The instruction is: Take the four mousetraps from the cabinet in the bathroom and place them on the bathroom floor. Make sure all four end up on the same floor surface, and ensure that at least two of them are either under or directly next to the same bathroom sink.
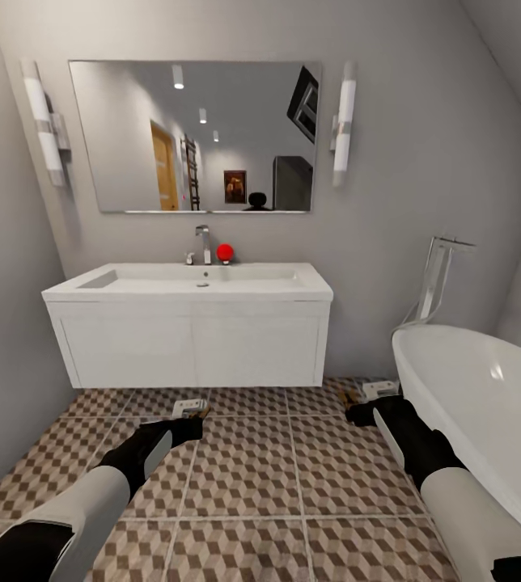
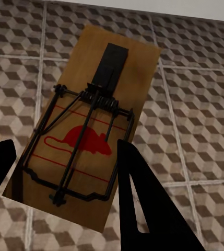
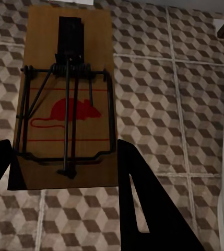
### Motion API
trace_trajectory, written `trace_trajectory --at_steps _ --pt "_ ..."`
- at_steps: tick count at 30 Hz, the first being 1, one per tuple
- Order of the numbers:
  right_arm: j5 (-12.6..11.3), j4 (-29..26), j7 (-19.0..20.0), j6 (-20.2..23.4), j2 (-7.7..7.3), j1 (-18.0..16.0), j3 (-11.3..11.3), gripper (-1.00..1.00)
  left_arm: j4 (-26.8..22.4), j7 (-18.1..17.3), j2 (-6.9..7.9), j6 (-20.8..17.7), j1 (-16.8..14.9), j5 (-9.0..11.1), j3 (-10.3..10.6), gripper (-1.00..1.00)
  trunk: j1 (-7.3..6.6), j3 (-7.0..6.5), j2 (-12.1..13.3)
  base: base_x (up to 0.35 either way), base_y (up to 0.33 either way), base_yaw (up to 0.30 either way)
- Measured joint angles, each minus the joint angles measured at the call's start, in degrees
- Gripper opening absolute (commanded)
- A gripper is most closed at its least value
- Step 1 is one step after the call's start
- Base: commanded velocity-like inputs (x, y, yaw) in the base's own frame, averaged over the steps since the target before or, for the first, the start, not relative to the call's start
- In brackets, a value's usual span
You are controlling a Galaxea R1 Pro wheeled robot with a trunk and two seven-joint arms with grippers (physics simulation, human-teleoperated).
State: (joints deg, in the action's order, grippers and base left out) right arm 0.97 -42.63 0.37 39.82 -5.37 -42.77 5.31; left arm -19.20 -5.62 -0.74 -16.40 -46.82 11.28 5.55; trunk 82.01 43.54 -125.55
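Mousetraps of flat tan wood, each printed with a red mouse and fitted with a black wire spring bar, are gripped one in each claw. The left gripper [image 2: 65, 172] is closed on the left mousetrap [image 2: 85, 125], and the right gripper [image 3: 65, 172] on the right mousetrap [image 3: 67, 99]. Both are held over the cube-patterned brown and cream tiled floor [image 1: 252, 477], before the long white wall-hung sink [image 1: 188, 323]. A rounded white bathtub [image 1: 487, 404] is seen beside the right arm.

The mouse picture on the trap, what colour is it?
Red, on the brown wooden mousetrap. It shows best in the left wrist view.
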Motion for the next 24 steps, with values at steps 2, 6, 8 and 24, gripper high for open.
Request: trace_trajectory --at_steps 2,6,8,24 --pt "0.0 0.0 0.0 0.0 -0.01 0.0 0.0 -1.0 0.0 0.0 0.0 0.0 0.0 0.0 0.0 -1.0 0.44 0.36 -0.8 0.0 0.0 0.0" --pt "0.0 0.0 0.0 0.0 -0.02 0.0 0.0 -1.0 0.0 0.0 -0.01 0.0 0.0 0.0 0.0 -1.0 1.32 1.08 -2.4 0.0 0.0 0.0" --pt "0.0 0.0 0.0 0.0 -0.02 0.0 0.0 -1.0 0.0 0.0 0.01 0.0 0.0 0.0 0.0 -1.0 1.76 1.44 -3.2 0.0 0.0 0.0" --pt "0.0 0.0 0.0 0.0 0.1 0.0 0.0 -1.0 0.0 -0.1 0.16 0.1 0.0 -0.1 0.0 -1.0 5.27 4.31 -9.6 0.0 0.0 0.0"
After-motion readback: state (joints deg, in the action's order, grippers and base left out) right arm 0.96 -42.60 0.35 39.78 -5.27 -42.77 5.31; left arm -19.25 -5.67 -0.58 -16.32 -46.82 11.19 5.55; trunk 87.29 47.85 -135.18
